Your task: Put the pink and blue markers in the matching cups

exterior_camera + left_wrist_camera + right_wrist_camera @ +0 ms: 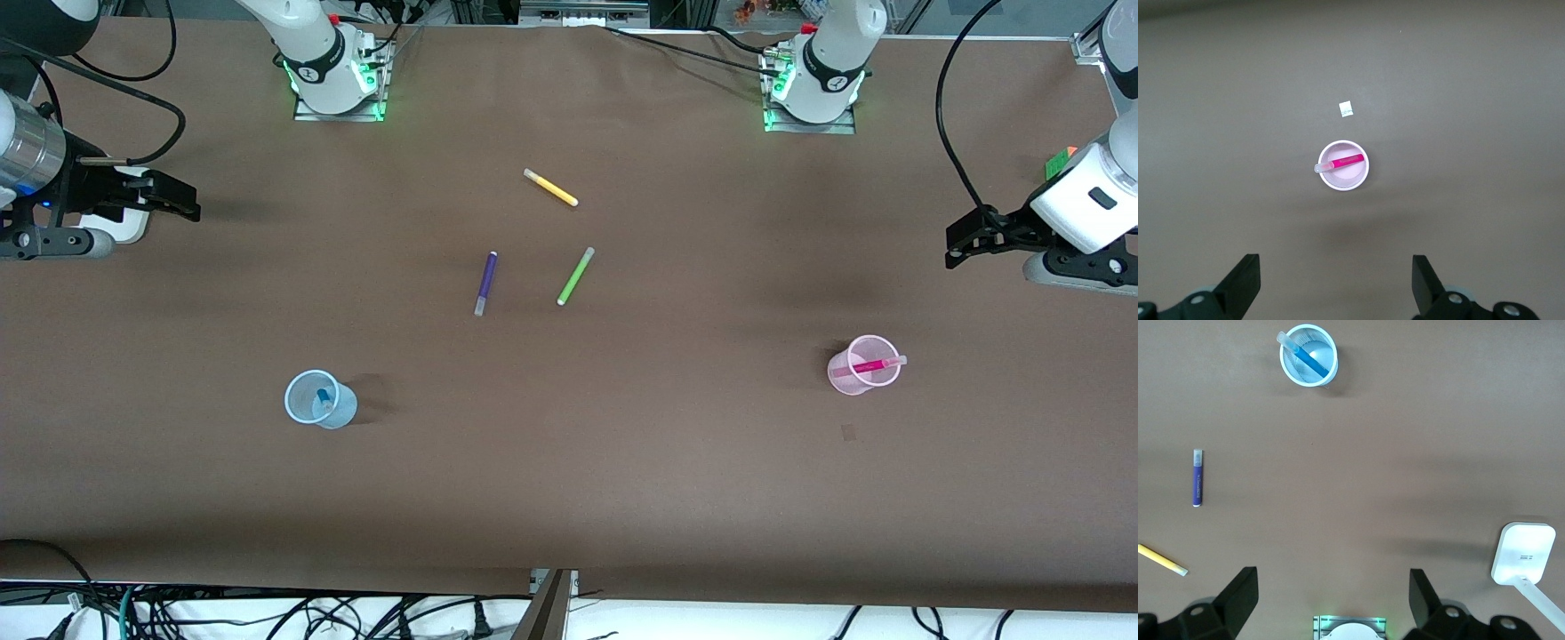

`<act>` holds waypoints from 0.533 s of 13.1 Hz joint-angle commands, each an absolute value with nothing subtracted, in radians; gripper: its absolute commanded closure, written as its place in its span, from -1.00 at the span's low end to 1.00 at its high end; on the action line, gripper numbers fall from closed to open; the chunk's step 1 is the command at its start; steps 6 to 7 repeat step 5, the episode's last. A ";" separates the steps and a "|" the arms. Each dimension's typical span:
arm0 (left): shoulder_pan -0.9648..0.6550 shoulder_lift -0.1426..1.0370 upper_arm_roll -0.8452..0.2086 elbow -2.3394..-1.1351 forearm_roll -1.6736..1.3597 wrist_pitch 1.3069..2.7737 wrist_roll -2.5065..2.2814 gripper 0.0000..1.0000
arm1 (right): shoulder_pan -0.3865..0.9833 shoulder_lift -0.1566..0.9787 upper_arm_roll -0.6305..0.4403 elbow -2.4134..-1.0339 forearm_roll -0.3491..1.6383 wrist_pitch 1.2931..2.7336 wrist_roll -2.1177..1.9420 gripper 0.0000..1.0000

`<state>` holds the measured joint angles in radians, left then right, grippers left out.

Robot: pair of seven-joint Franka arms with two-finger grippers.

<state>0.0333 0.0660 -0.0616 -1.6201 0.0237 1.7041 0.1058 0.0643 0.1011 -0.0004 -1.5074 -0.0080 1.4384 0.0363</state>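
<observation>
Both markers (869, 365) (324, 398) in cups (861, 365) (317, 399), well apart from spread fingers (1243, 283) (1239, 593).

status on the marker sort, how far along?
Looks done. The pink marker stands in the pink cup, the blue marker in the blue cup. Nothing in hand: the left gripper and right gripper are open, up at their own ends of the table. The purple, green and yellow markers lie mid-table. Nothing appears left.
</observation>
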 commanded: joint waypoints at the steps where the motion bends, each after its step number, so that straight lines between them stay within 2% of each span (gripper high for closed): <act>1: 0.031 0.054 -0.054 -1.631 0.002 1.713 0.109 -1.00 | 0.057 0.114 0.005 -1.477 -0.015 1.416 0.040 -1.00; 7: 0.031 0.054 -0.055 -1.631 0.000 1.712 0.110 -1.00 | 0.052 0.114 0.005 -1.477 -0.012 1.417 0.043 -1.00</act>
